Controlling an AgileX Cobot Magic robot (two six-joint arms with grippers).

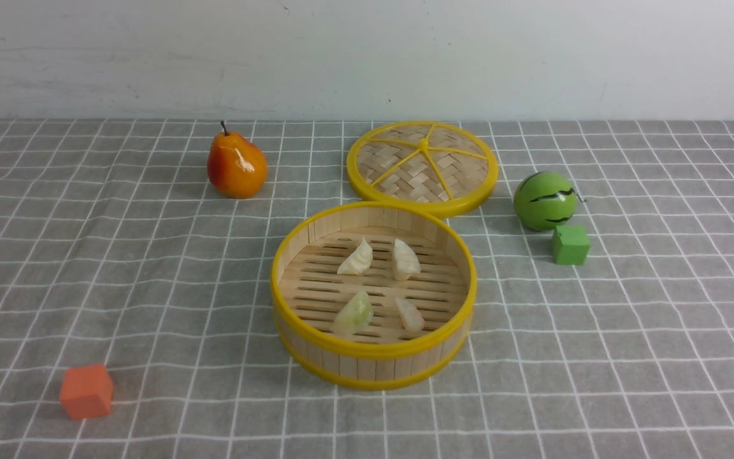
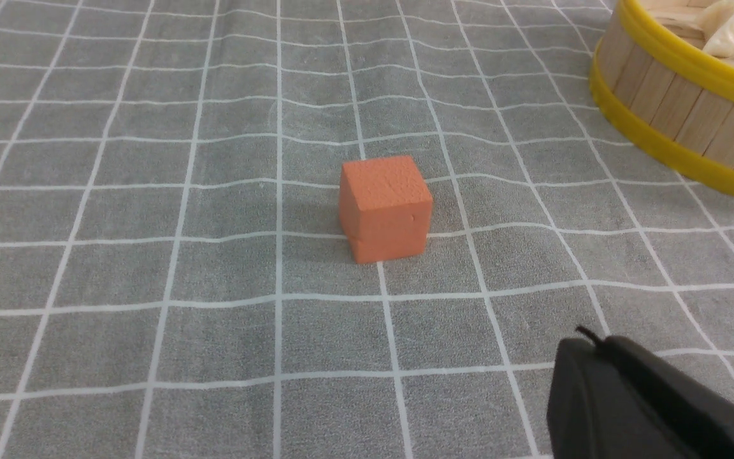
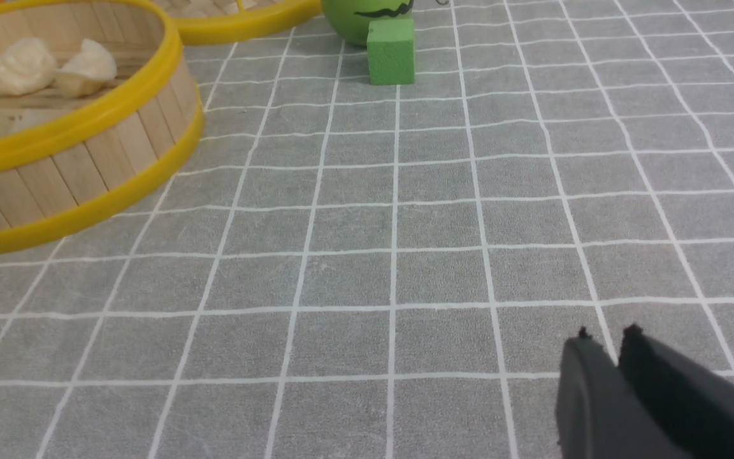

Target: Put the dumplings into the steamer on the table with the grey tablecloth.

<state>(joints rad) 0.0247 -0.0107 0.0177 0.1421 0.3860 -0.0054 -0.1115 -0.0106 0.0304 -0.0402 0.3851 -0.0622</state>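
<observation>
Nothing readable is showing anywhere: no words, labels, brand marks, numbers or signs.
</observation>
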